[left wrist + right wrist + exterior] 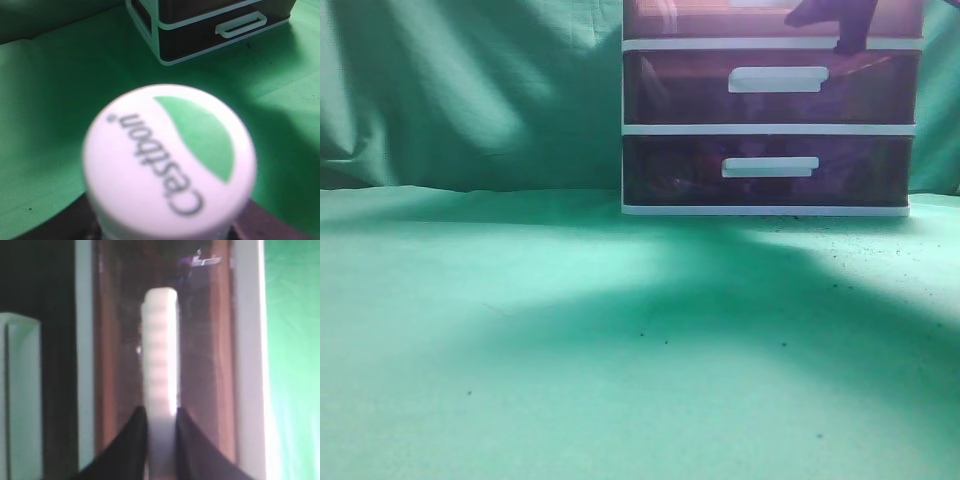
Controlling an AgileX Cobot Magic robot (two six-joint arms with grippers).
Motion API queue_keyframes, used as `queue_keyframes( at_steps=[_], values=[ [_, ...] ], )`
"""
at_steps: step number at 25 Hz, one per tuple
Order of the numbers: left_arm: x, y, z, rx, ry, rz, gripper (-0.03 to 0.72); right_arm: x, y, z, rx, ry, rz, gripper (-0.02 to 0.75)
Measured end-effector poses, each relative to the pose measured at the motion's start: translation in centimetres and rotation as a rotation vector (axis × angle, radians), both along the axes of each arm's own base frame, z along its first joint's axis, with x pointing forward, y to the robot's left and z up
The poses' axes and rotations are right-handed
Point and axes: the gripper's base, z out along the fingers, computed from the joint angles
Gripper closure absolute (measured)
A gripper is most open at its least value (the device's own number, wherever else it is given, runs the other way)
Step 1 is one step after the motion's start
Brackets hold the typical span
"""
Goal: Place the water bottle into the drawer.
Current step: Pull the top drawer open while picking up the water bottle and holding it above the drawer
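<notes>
Right gripper point(161, 427): its two dark fingers are closed on either side of the ribbed white bar handle point(160, 355) of the uppermost dark translucent purple-brown plastic drawer point(210, 365), pads pressed against the bar. A grip of this kind suits pulling the drawer out of its white-framed unit point(770, 128), so opening the drawer is judged to be the step in hand; whether the drawer has begun to slide cannot be told. In the exterior view the same gripper appears only as a dark shape at the top edge, in front of that drawer.

Left gripper: dark forms at the bottom corners of the left wrist view are probably its fingers, but they are blurred and largely covered, so the closing cannot be confirmed. The round white cap with a green leaf mark point(170, 160) of the water bottle fills that view close to the lens. The bottle is judged to be carried upright in this gripper, well apart from the unit and above the green cloth-covered table point(520, 340), presumably waiting until the drawer is open.

Hidden or cut off: the bottle's body lies below its cap. The bottle and left arm are absent from the exterior view. The top drawer is cropped by the frame there. The two lower drawers point(770, 170) appear shut; their contents are indistinct.
</notes>
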Motion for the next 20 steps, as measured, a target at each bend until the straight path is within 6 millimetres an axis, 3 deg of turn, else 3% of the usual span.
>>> queue_keyframes(
  at_steps=[2, 8, 20],
  values=[
    [0.0, 0.0, 0.0, 0.000, 0.000, 0.000, 0.409, 0.0, -0.1, 0.2, -0.005, -0.021, 0.007, 0.657],
    [0.0, 0.1, 0.0, 0.024, -0.009, 0.001, 0.409, -1.4, -0.3, 0.8, -0.027, -0.009, 0.000, 0.650],
    [0.1, 0.1, 0.1, 0.026, -0.029, 0.000, 0.409, -12.7, -1.1, 0.8, -0.034, 0.018, 0.052, 0.650]
  ],
)
